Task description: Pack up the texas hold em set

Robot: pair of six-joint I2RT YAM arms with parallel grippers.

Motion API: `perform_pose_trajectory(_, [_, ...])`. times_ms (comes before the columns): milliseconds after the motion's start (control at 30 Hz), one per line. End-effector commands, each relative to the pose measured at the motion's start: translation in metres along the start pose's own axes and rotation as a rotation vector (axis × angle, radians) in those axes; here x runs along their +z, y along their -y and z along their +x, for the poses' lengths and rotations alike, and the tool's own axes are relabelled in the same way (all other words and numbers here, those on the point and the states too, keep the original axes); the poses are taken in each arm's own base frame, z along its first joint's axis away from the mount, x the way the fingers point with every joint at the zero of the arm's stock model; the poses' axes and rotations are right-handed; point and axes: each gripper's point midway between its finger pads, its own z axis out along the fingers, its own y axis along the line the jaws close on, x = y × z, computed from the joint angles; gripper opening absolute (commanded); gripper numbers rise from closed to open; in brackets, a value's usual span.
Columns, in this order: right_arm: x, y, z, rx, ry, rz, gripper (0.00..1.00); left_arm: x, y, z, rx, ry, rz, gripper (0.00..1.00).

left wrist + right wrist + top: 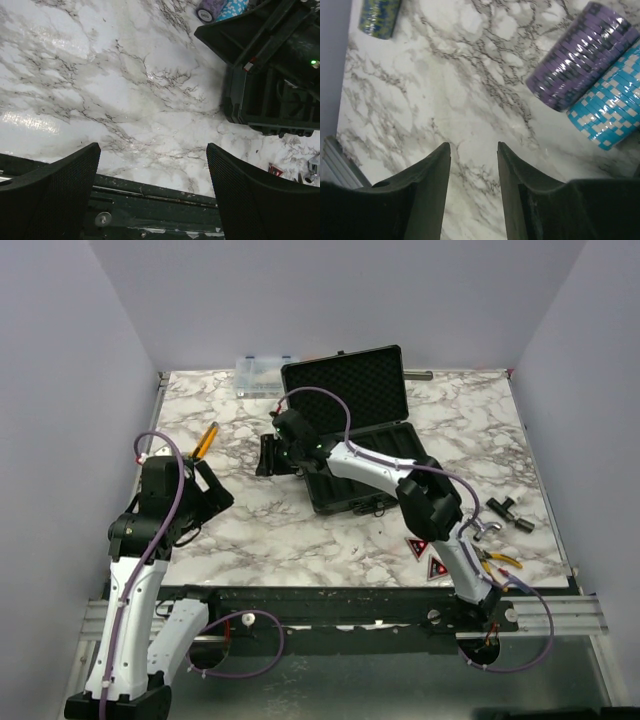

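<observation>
Packing looks barely begun: the black briefcase (350, 390) sits open on the bench (260, 530), while the purple chip stack (582, 55) and blue chip stack (610, 107) lie outside it. The right gripper (473, 146) hovers near them, jaws parted, empty; the left gripper (152, 195) gapes idle. Two red-black triangles (417, 547) wait unpacked.

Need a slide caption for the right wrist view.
Right gripper, open and empty, above marble table near purple chip stack and blue chip stack.
</observation>
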Motion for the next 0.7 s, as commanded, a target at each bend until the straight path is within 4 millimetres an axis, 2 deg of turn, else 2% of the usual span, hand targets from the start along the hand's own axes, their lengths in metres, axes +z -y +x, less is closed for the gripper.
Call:
perform_pose_trajectory(0, [-0.048, -0.035, -0.038, -0.075, 0.079, -0.011, 0.51, 0.003, 0.009, -0.009, 0.016, 0.026, 0.031, 0.87])
perform_pose_trajectory(133, [-0.077, -0.046, -0.055, -0.086, 0.12, -0.005, 0.62, 0.018, 0.03, -0.027, 0.048, 0.006, 0.069, 0.87])
perform_pose_trajectory(200, [-0.098, -0.047, -0.062, -0.095, 0.155, 0.016, 0.66, 0.032, 0.043, -0.036, 0.075, -0.017, 0.094, 0.87])
perform_pose_trajectory(267, [-0.119, -0.04, -0.067, -0.106, 0.195, 0.066, 0.68, 0.048, 0.058, -0.046, 0.119, -0.049, 0.125, 0.87])
perform_pose_trajectory(433, [-0.175, -0.007, -0.069, -0.117, 0.278, 0.236, 0.73, 0.095, 0.084, -0.072, 0.207, -0.139, 0.133, 0.83])
perform_pose_trajectory(533, [-0.205, 0.018, -0.062, -0.103, 0.309, 0.335, 0.75, 0.13, 0.094, -0.073, 0.258, -0.237, 0.148, 0.79])
perform_pose_trajectory(667, [-0.242, 0.039, -0.048, -0.063, 0.339, 0.398, 0.75, 0.169, 0.092, -0.072, 0.307, -0.319, 0.104, 0.77])
